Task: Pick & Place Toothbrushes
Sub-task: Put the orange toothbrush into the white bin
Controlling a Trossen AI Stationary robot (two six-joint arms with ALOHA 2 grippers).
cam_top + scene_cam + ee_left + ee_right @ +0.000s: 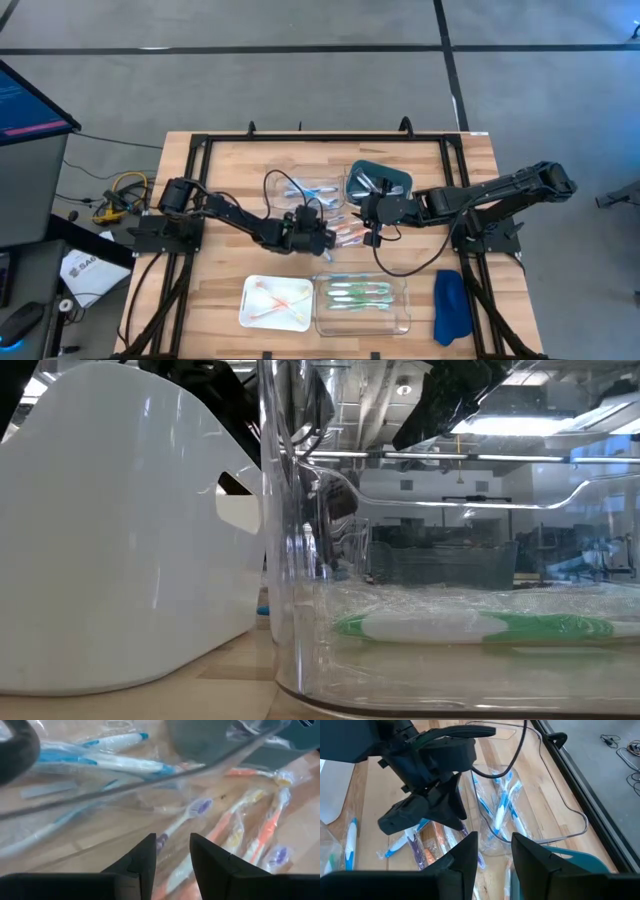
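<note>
Near edge: white tray (275, 303) and clear tray (361, 305) side by side; green toothbrushes (355, 294) in the clear one.
Table centre: my left gripper (318, 236), fingers slightly apart, pinching nothing, low over loose orange toothbrushes (270, 822).
Beside it: my right gripper (372, 222), fingers apart, empty.
Far side: blue toothbrushes (310, 190), teal tray (380, 180).
Right edge: blue cloth (451, 306).
Surface: wood table (220, 190), framed by black rails; grey floor beyond.

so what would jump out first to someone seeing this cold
Both grippers, left gripper and right gripper, meet mid-table over a loose pile of wrapped toothbrushes. At the near edge, a white tray holds orange brushes beside a clear tray of green ones, with a blue cloth at its right.
</note>
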